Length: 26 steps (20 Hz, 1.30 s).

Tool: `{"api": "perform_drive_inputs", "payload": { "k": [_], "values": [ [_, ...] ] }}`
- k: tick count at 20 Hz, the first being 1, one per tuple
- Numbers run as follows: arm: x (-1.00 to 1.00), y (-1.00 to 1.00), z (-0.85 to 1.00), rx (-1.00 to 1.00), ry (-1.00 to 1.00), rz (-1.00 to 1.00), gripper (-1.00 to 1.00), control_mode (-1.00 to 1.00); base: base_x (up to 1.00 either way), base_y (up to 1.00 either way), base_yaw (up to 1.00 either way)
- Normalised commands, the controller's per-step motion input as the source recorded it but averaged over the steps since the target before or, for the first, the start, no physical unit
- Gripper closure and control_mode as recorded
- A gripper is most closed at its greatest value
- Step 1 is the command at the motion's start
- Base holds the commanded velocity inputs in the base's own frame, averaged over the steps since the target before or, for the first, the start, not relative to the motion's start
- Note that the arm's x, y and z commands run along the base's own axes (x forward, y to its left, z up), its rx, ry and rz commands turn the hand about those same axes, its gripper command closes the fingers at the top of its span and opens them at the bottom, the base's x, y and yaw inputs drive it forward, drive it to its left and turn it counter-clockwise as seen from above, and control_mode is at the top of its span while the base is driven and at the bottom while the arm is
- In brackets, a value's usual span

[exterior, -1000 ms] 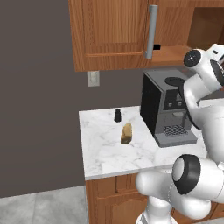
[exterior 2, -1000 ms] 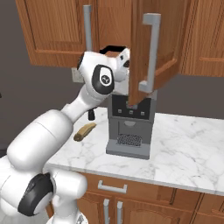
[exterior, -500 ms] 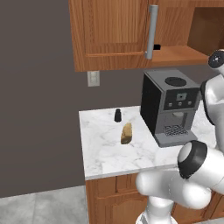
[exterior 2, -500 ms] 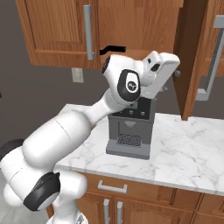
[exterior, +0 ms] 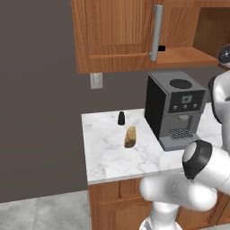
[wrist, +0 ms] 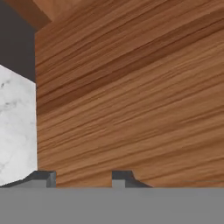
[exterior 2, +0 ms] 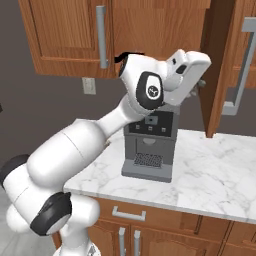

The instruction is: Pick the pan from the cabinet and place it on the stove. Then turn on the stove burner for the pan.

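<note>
Left base view: we see the cabinet (exterior: 121, 36) on the wall, left door closed with a grey bar handle (exterior: 156, 32). To its right the compartment stands open; a short black piece (exterior: 161, 48) shows on the shelf just behind the handle, likely the pan's handle, though we cannot tell for sure. Below, on the marble counter (exterior: 108, 152), sit a black coffee machine (exterior: 173, 108), a small dark shaker (exterior: 121, 118) and a bread loaf (exterior: 130, 137) just near of it.

Right base view: the arm reaches up; its white hand is at the inner face of the open door (exterior 2: 220, 65), which swings out to the right. The black handle piece (exterior 2: 131, 54) peeks out above the arm's wrist.

Hand view: the gripper (wrist: 83, 177) faces wood grain close up, fingertips (wrist: 46, 177) partly apart with nothing visible between them; we cannot tell whether they touch the wood.
</note>
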Motion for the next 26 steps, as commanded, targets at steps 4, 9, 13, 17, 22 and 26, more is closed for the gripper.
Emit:
{"api": "perform_drive_inputs", "payload": {
  "k": [4,9,13,17,22,26],
  "values": [
    [-0.47,0.7,-0.06,0.0,-0.25,0.04,-1.0,-1.0,0.0,0.0,0.0],
    [-0.31,0.99,-0.03,0.03,-0.21,0.03,-1.0,-1.0,0.0,0.0,0.0],
    [-0.24,1.0,0.0,0.06,-0.18,0.03,-1.0,-1.0,0.0,0.0,0.0],
    [-0.13,0.92,0.0,0.08,-0.07,0.06,-1.0,-1.0,0.0,0.0,0.0],
    [-0.03,0.81,0.0,0.1,-0.06,0.08,-1.0,-1.0,0.0,0.0,0.0],
    [0.0,0.73,0.0,0.12,-0.05,0.08,-1.0,-1.0,0.0,0.0,0.0]
  ]
}}
